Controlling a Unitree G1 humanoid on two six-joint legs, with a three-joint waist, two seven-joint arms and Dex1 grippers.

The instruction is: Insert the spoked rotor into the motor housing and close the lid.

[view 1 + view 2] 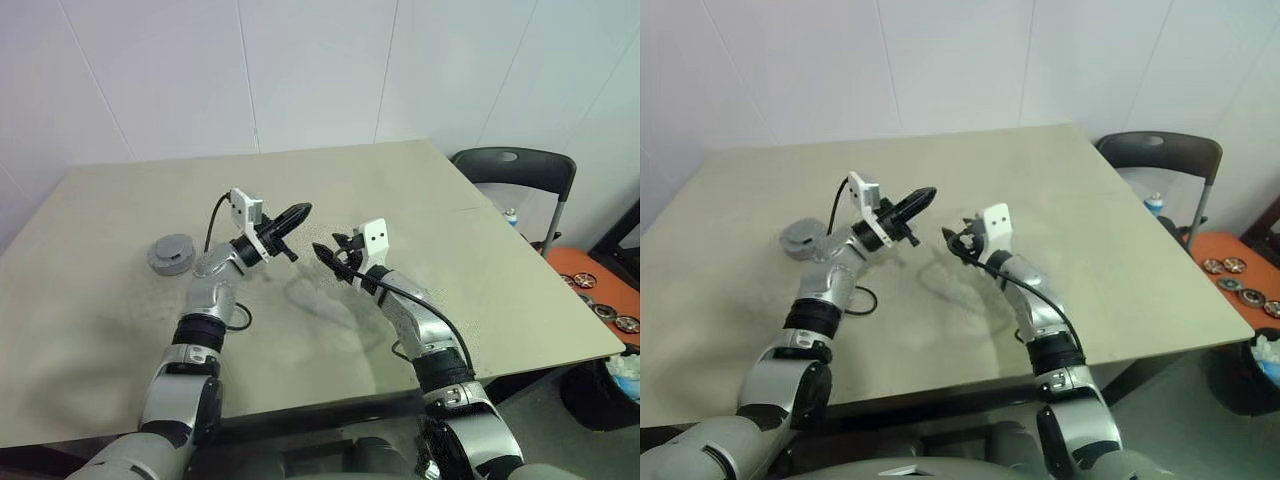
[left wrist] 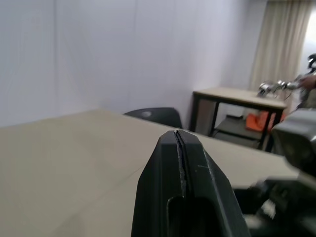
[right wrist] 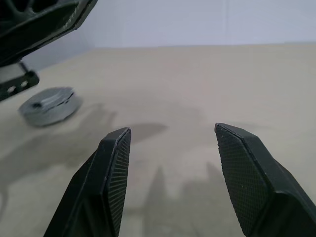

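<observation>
Grey metal, round and squat, the housing (image 1: pixel 172 253) sits flat on the counter (image 1: pixel 480 260) with what looks like its lid on, its axis upright. Right of the housing, the left gripper (image 1: pixel 298 213) hangs in the air with its jaws pressed together on nothing. Further right of it, the right gripper (image 1: pixel 330 247) faces back toward the housing, jaws apart and empty.

Far to the housing's right, past the counter's edge, small dark discs (image 1: pixel 604 311) lie flat on an orange surface. One may be the rotor, but they are too small to tell, and so is which face is up.

A metal wheel like that should be stiff, dense for its size and smooth at the rim, so liable to slip. I would pinch it across the rim and keep it level, hub axis vertical, to match the housing.
</observation>
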